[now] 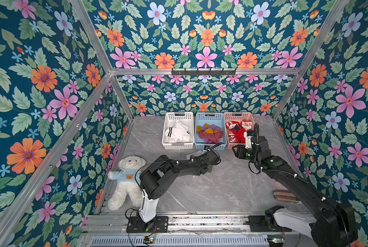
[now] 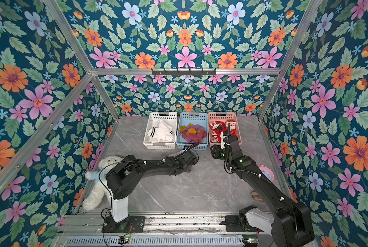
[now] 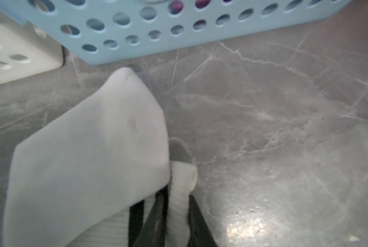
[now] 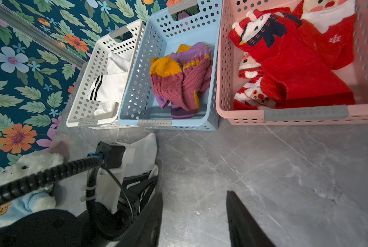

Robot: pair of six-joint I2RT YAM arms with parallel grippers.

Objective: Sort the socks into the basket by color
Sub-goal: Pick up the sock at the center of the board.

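Observation:
A white sock [image 3: 89, 149] hangs over the grey table just in front of the blue basket [image 3: 178, 40]. My left gripper [image 3: 177, 205] is shut on its ribbed cuff; the same sock [image 4: 144, 154] shows in the right wrist view. My right gripper [image 4: 195, 205] stands open and empty above bare table before the pink basket [image 4: 307, 113]. Three baskets stand in a row at the back: the white one [image 1: 177, 145] holds white black-striped socks [image 1: 176, 133], the blue one [image 1: 197, 128] maroon and mustard socks [image 1: 209, 133], the pink one [image 1: 227, 119] red Santa socks [image 1: 236, 131].
A white teddy bear [image 1: 126, 181] in a blue shirt lies at the front left beside the left arm's base. A flat beige plaid item [image 1: 284, 195] lies at the right edge under the right arm. A pink clock [image 2: 266, 173] sits by the right wall.

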